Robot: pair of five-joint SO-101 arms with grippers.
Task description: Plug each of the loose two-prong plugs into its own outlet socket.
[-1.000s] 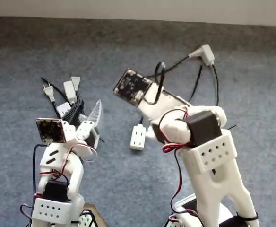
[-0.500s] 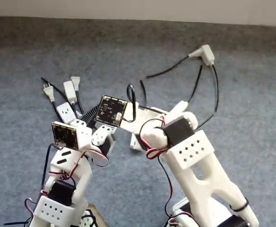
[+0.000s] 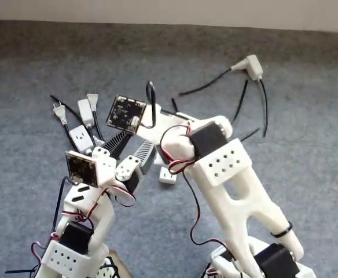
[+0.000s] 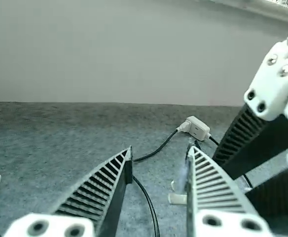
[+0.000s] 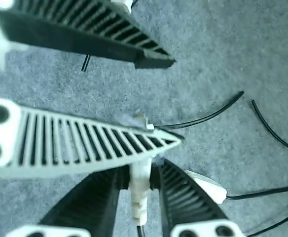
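**Held plug, right arm; left fingers open just ahead of it.**
Item: white two-prong plug point(image 5: 140, 197), clamped in the black fingers of the right gripper point(image 5: 143, 170). Its long axis runs in line with them, cord end toward the wrist and nose toward the left gripper point(image 4: 160, 153). The left gripper's fingers are apart and hold nothing, and its white finger point(image 5: 85, 143) crosses just ahead of the plug's nose. The right arm is judged nearer. Count: grippers, two; socket block point(image 3: 168, 175), one, on the carpet beside the left fingers; far plug already in a socket block, one; cluster of cord ends point(image 3: 85, 111), four, plugs and sockets not reliably told apart.
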